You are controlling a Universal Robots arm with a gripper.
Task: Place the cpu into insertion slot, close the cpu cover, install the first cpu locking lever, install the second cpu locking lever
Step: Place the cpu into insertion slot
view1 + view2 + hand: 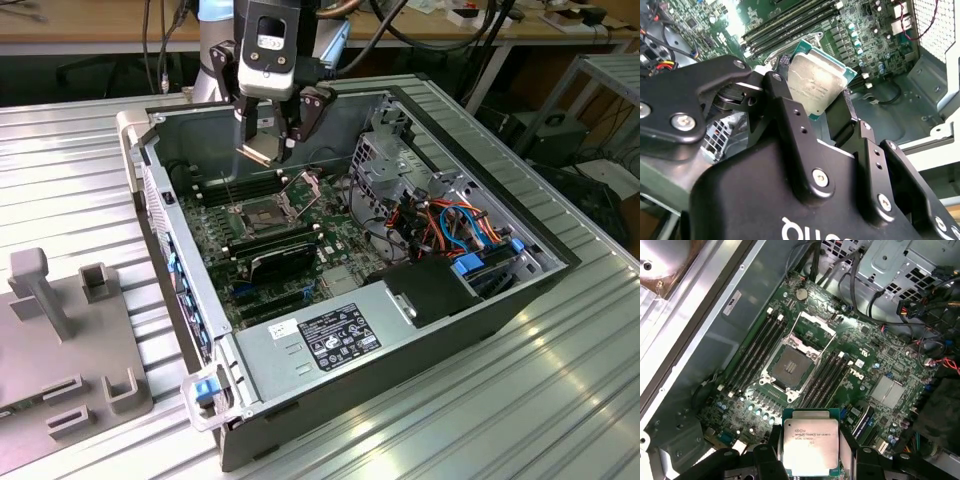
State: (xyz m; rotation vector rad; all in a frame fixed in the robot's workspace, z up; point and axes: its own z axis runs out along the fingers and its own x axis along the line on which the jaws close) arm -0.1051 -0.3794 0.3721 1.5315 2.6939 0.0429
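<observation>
First wrist view had the cpu (811, 447) pinched by its edges in my claw (811, 460), held flat and well clear of the motherboard (880, 390). The insertion slot (790, 365) lay bare and apart from the chip, not beneath it. In the exterior view the cpu cover (306, 187) stood swung up, so the way in looked free. I judged the step needed centring over the socket, squaring the corners to its rim, staying level and lowering without force.

The cpu (811, 442) hangs above the insertion slot (790, 366), apart from it; the cpu cover (818, 323) stands raised at the slot's edge; memory slots (757, 347) flank the slot.
</observation>
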